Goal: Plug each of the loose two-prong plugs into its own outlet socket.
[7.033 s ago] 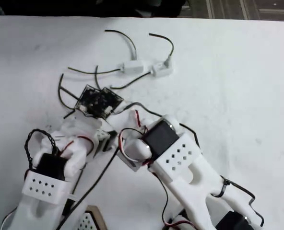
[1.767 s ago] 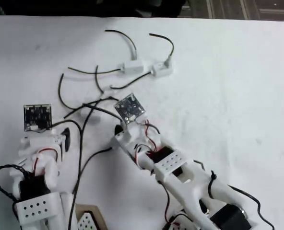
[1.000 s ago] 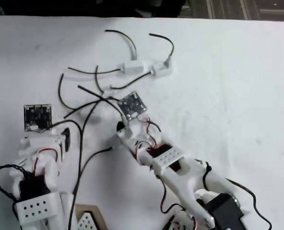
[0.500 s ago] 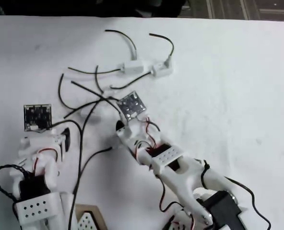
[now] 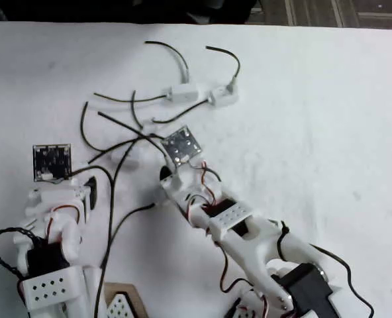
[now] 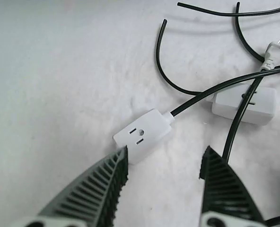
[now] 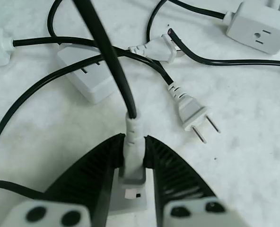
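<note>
The right gripper (image 7: 133,146) pinches a white plastic plug (image 7: 131,128) on its black cord, near a loose white two-prong plug (image 7: 189,109). The left gripper (image 6: 166,153), spread wide, hovers over a white rectangular outlet socket (image 6: 143,133), with bare white tabletop (image 5: 328,106) open alongside.

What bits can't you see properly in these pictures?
Right wrist view: the held plug's prongs, hidden between the right tool's fingers.
Right wrist view: one socket, cut off by the picture's edge.
Left wrist view: the far socket block's slots, partly crossed by a black cable.
High view: the white sockets' slots, too small.
</note>
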`<control>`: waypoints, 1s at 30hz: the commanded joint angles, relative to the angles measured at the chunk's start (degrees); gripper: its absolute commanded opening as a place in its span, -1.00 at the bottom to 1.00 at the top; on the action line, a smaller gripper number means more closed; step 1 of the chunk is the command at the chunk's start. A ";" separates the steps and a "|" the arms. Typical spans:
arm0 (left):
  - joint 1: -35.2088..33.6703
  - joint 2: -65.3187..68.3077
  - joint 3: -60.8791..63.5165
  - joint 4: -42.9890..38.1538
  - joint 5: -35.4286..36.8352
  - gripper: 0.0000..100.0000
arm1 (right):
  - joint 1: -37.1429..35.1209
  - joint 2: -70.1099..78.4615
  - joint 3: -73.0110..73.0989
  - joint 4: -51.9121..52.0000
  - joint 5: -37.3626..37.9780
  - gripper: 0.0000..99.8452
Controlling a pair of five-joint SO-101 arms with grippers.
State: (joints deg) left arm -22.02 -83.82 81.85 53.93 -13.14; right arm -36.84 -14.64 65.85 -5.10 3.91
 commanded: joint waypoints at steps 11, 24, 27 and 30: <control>-0.22 -0.48 -0.18 -0.79 -0.35 -0.49 | 0.57 -2.95 -0.79 1.27 0.00 -0.97; -0.31 -0.48 -0.18 -0.79 -0.35 -0.49 | 0.57 -0.66 -0.79 9.01 0.00 -0.97; -0.31 -0.48 -0.18 -0.79 -0.35 -0.49 | 0.31 -0.75 -0.79 10.77 0.00 -0.97; -0.31 -0.48 -0.18 -0.79 -0.35 -0.49 | 0.31 -0.75 -0.79 12.70 0.26 -0.97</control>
State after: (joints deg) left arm -22.02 -83.82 81.85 53.93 -13.14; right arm -36.57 -15.96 64.97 4.84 3.91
